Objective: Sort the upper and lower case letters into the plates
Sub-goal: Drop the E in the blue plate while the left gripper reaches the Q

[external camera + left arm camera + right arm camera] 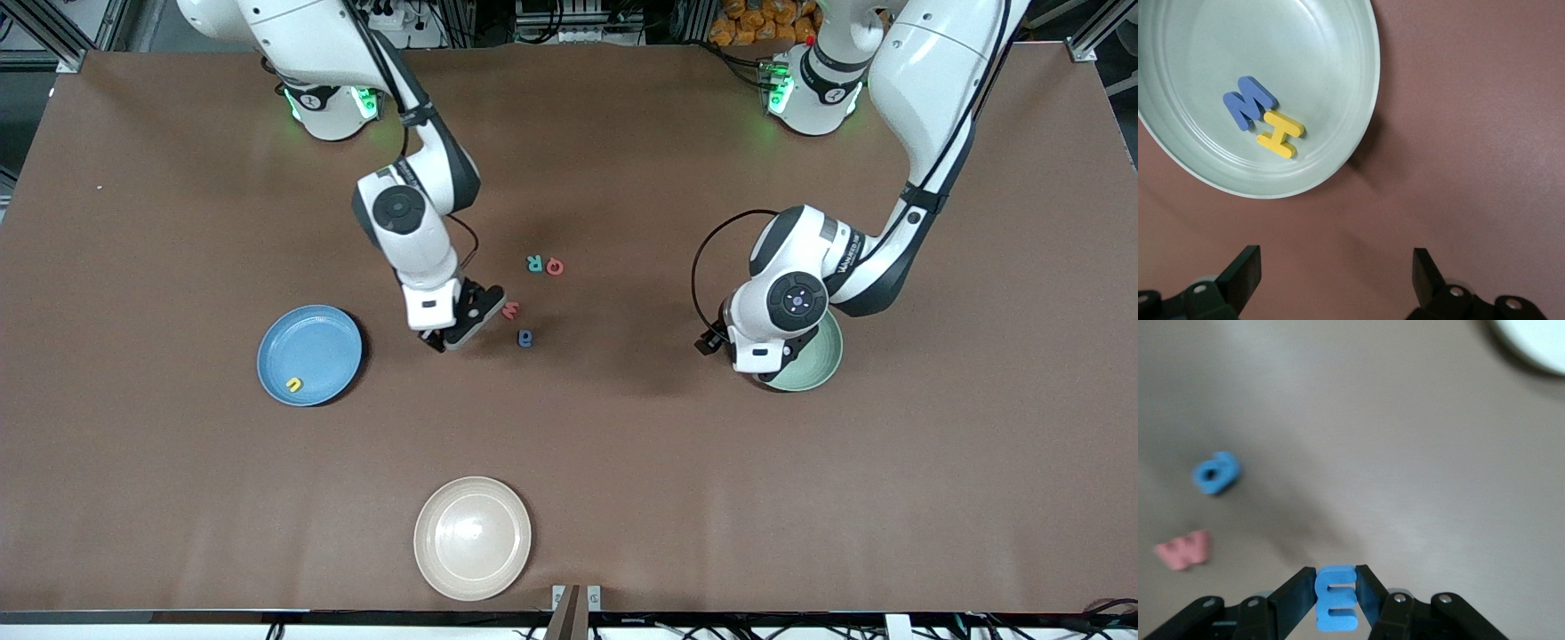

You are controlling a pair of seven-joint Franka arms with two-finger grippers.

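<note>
Over toward the right arm's end of the table sits the blue plate (309, 355), with the yellow u (293, 384) already lying in it, so I take that one to be the dish for small letters. Next along, the right gripper (442, 339) is low over the bare table beside the red w (510, 310), its fingers (1297, 593) pinching the blue m (1336, 597) edge-on, the letter standing upright between the pads. That grip seems chosen so a thin flat piece can be carried to the blue plate. The blue a (525, 338) lies just beside the red w, nearer the front camera. Farther from the camera lie the teal R (534, 263) and the red Q (555, 267), touching or nearly so, not yet sorted. A cream plate (472, 537) sits by the front edge, with nothing in it. The left gripper (1335, 267) waits over the rim of the mint green plate (1338, 60), fingers spread wide and holding nothing. Inside lie the blue M (1248, 102) and the yellow H (1280, 134), touching, capitals together.
</note>
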